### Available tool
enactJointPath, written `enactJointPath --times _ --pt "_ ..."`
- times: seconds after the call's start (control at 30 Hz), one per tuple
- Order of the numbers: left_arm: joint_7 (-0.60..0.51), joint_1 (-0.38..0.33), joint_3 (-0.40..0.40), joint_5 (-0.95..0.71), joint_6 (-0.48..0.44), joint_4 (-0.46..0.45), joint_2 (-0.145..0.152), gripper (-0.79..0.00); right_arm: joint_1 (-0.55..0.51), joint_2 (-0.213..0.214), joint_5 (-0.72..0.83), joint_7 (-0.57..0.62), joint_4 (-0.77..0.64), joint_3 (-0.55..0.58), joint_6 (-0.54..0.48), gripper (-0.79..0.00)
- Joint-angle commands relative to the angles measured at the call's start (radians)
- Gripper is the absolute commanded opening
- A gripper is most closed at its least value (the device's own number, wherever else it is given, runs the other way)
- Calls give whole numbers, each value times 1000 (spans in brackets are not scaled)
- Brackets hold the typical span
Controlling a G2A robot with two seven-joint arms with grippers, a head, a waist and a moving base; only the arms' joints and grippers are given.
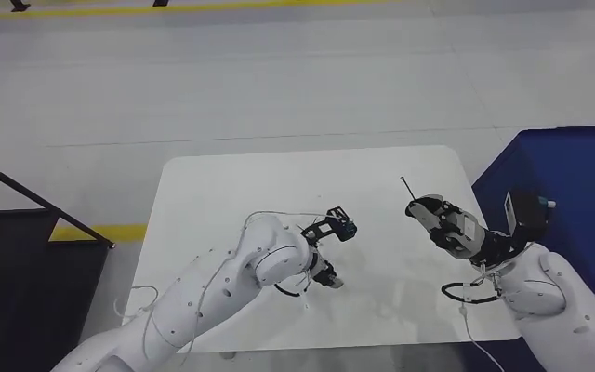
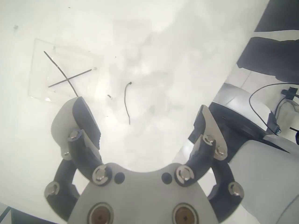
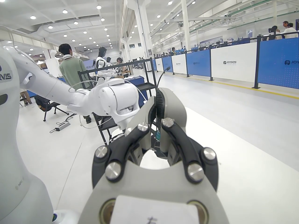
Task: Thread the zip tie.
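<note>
The right gripper is pinching a tie upright, its long axis running toward the top view's upper centre. The left gripper, spread, is hovering lower left of it, above 3 loose ties on the desk.

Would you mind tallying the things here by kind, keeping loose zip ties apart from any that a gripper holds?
Loose zip ties: 3, two crossed and a curved one
Held zip tie, in the right gripper: 1
Clear sheet: 1
Total: 5
</note>
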Motion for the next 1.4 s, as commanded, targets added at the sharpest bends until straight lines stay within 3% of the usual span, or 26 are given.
enactJointPath --times 0.0,0.03,0.07,0.1,0.17,0.23,0.3,0.47,0.63,0.73,0.97,1.17,1.37 --pt "-2 -17 38 28 13 54 -16 0 0 0 0 0 0 0 0 -785" --pt "-14 -23 57 22 12 69 -25 0 0 0 0 0 0 0 0 -785" --pt "-29 -27 70 -11 1 88 -34 -277 0 0 0 0 0 0 0 -785" --pt "-62 -36 87 -29 -14 111 -43 -468 0 0 0 0 0 0 0 -785" --pt "-84 -59 107 -41 -4 138 -61 -403 0 0 0 0 0 0 0 -785" --pt "-87 -69 114 -74 -5 150 -74 -480 0 0 0 0 0 0 0 -785" --pt "-96 -81 119 -87 -10 155 -83 -425 0 0 0 0 0 0 0 -785" --pt "-88 -98 135 -63 5 200 -102 -554 0 0 0 0 0 0 0 -785" --pt "-82 -113 157 -40 22 246 -125 -551 0 0 0 0 0 0 0 -785" --pt "-91 -119 171 -24 23 285 -138 -631 0 0 0 0 0 0 0 -785" --pt "-80 -130 183 -19 8 356 -164 -714 0 0 0 0 0 0 0 -785" --pt "-65 -141 189 -5 -3 405 -185 -699 0 0 0 0 0 0 0 -785" --pt "-63 -149 194 -15 -24 450 -207 -606 0 0 0 0 0 0 0 -785"
